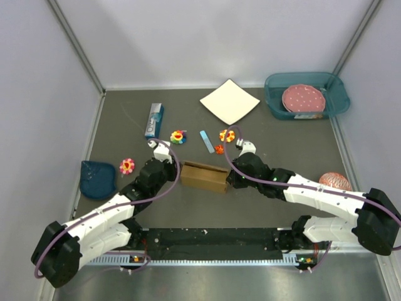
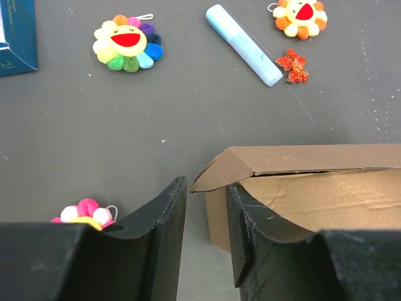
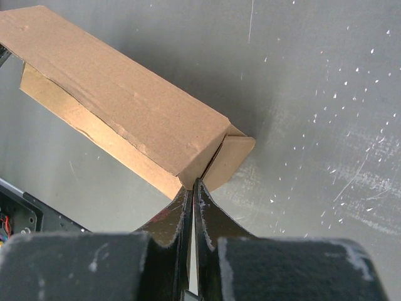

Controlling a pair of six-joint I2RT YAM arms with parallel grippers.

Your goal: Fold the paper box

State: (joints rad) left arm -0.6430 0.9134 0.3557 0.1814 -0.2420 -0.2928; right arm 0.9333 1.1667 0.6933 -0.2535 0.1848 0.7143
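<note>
Paper box: left gripper parted astride its left end wall; right gripper closed, tips touching its right end.

You have a plain brown paper box on a dark grey surface flecked with white. At the far side are a white sheet and a teal bin holding a pink plate with white dots. One flower plush is rainbow-petalled with a yellow face and red mouth; the second plush is orange. The tube is pale blue. The left tool and right tool are black.
</note>
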